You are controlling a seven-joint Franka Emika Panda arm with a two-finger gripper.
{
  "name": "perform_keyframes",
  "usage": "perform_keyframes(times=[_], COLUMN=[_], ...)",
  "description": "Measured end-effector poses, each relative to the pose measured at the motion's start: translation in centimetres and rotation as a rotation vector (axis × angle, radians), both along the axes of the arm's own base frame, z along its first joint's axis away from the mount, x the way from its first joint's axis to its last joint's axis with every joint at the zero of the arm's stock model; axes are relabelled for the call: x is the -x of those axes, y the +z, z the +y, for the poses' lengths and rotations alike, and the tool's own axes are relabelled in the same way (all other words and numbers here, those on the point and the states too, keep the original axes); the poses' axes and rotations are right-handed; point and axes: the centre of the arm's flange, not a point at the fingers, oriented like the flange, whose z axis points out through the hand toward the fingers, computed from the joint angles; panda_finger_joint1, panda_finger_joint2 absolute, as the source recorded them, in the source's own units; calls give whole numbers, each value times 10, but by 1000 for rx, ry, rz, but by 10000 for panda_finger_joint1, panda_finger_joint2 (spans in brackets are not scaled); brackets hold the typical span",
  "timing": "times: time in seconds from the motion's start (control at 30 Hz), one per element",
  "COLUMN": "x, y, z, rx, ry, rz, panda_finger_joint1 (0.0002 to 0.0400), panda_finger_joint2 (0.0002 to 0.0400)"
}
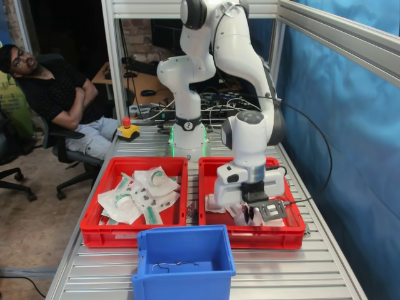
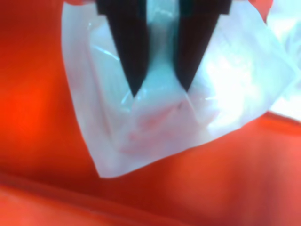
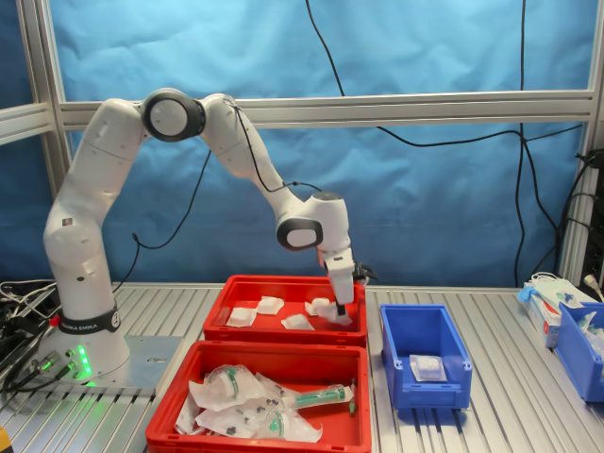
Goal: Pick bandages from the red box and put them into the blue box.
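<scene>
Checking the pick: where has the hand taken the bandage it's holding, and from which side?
It has the bandage gripped from straight above, with the hand astride it: the closed fingers are pinching its wrapper.

Two red boxes are sitting side by side, one (image 3: 283, 283) with small white bandages, about five showing (image 3: 243, 317), one (image 3: 179, 401) with green-printed packets (image 3: 236, 387), number unclear. One blue box (image 3: 423, 357) is holding one bandage (image 3: 427, 367).
</scene>
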Motion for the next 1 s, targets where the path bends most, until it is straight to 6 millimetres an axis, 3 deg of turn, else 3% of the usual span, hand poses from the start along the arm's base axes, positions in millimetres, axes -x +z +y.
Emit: perform_keyframes(times=[0.1,0.27,0.5,0.6,1.0], x=[3,6,5,1,-25], y=[13,52,101,127,178], z=[0,-6,-29,-51,-139], rx=[-8,-30,-49,-50,6], ry=[-1,-10,-47,-74,-179], rz=[-10,-29,-28,-50,-137], panda_finger_joint1=[37,37,37,37,37], panda_finger_joint2=[37,37,37,37,37])
